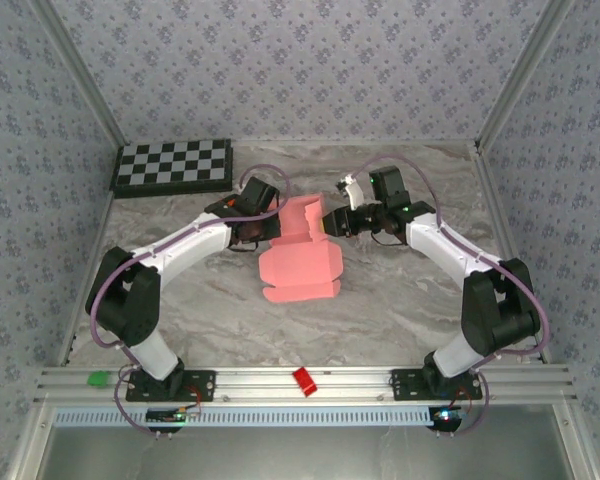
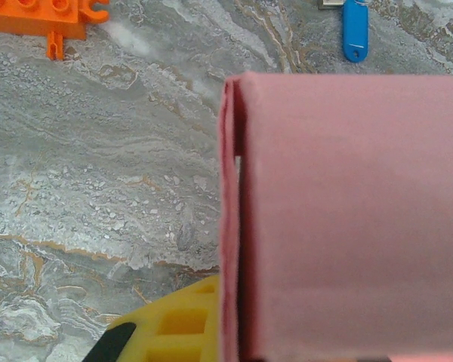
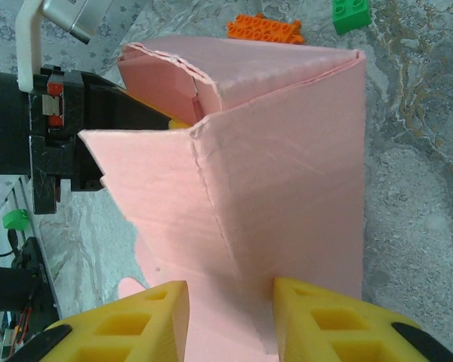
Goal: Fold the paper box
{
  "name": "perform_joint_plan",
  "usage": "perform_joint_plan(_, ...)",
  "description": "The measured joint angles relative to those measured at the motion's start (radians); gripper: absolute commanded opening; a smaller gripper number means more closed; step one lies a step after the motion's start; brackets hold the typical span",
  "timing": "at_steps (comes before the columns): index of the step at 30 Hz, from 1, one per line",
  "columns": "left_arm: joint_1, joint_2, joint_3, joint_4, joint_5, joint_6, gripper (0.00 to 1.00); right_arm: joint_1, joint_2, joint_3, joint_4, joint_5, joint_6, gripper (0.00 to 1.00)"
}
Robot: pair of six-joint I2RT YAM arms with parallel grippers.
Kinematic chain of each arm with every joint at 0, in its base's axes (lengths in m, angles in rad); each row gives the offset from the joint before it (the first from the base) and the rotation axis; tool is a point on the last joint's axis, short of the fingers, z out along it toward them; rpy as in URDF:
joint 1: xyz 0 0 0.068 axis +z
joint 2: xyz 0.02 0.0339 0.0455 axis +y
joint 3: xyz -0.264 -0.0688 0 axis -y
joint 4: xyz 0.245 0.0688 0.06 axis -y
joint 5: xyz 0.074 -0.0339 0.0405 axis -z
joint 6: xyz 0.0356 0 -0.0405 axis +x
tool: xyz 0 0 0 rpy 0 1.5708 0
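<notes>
Sitting in the middle, the salmon-pink thin card paper box has the right gripper partly open around one side, and I cannot tell if the left gripper on its other side holds it

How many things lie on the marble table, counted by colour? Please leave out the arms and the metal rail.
Pink: 1, the paper box
Orange: 1, a brick plate
Green: 1, a brick
Blue: 1, a tag
Black and white: 1, a checkerboard
Total: 5
</notes>
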Motion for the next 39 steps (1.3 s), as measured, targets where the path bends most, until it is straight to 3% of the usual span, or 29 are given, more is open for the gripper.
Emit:
perform_joint_plan(7, 0.0, 0.0, 0.0, 0.0, 0.0, 0.0, 0.0, 0.005, 0.0, 0.0, 0.0, 0.005, 0.001, 0.48)
perform_joint_plan(16, 0.0, 0.0, 0.0, 0.0, 0.006, 0.0, 0.0, 0.02, 0.006, 0.0, 0.0, 0.108, 0.0, 0.52)
perform_joint_plan(33, 0.0, 0.0, 0.0, 0.005, 0.026, 0.0, 0.0, 0.049, 0.047, -0.02, 0.006, 0.277, 0.002, 0.51)
perform_joint_plan(39, 0.0, 0.0, 0.0, 0.005, 0.026, 0.0, 0.0, 0.098, 0.047, -0.02, 0.006, 0.412, 0.002, 0.48)
